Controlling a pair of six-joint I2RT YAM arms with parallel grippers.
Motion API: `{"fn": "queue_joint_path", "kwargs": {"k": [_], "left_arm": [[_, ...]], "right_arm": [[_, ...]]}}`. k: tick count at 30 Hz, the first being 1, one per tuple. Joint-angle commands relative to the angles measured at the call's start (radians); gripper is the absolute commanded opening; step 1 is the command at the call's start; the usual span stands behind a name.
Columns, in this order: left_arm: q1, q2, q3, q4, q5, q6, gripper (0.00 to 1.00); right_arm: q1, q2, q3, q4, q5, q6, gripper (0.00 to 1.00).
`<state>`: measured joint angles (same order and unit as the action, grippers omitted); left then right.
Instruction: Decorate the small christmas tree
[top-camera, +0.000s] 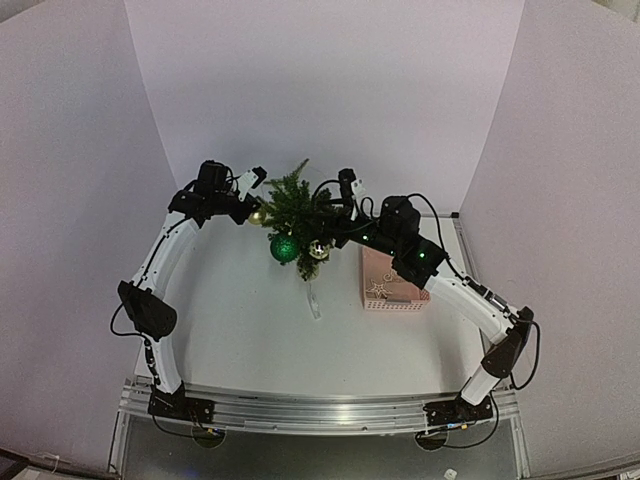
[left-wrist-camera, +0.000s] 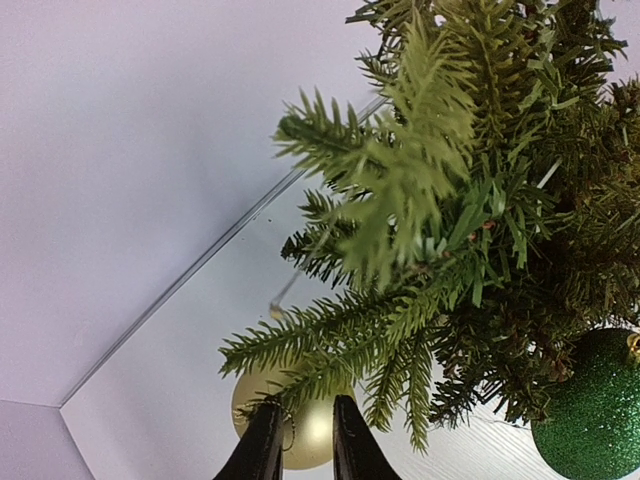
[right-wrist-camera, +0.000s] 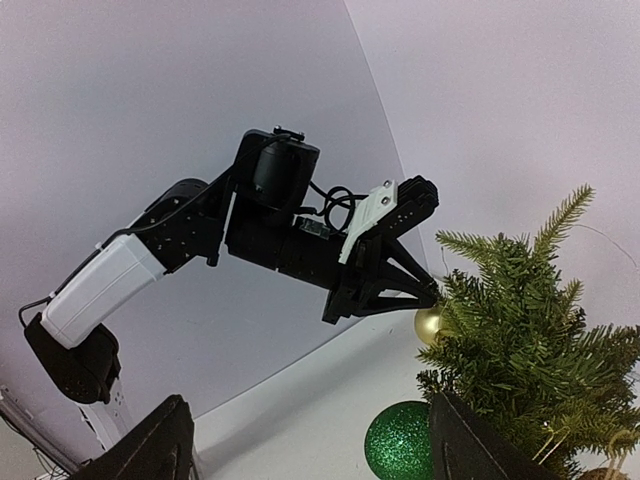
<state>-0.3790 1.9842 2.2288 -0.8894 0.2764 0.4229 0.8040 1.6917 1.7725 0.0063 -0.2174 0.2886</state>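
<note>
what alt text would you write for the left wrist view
The left gripper, its black fingertips slightly apart, sits at a gold ball under a low branch of the small christmas tree. A green glitter ball hangs at lower right, over a white table.

Here we are in what looks like a robotics lab test cell: a white table (top-camera: 250, 340) boxed in on three sides by plain pale panels (top-camera: 320, 90). An aluminium rail (top-camera: 320, 408) runs along the near edge with the left arm (top-camera: 165, 255) and right arm (top-camera: 465, 295) bolted to it. Black cables (right-wrist-camera: 330, 192) loop off the joints, and both wrist views show those same blank panels
</note>
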Motion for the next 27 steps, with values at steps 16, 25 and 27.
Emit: {"fn": "queue_joint_path", "kwargs": {"k": [16,25,27], "left_arm": [[-0.003,-0.002,0.002,0.028,0.009,0.02,0.3],[-0.003,-0.002,0.047,0.005,0.015,0.046,0.32],[-0.004,-0.003,0.054,-0.006,0.032,0.052,0.34]], "right_arm": [[0.001,-0.021,0.024,0.017,-0.018,-0.005,0.79],[0.001,-0.017,0.033,0.016,-0.02,-0.009,0.79],[0.001,-0.015,0.037,0.017,-0.021,-0.012,0.79]]}}
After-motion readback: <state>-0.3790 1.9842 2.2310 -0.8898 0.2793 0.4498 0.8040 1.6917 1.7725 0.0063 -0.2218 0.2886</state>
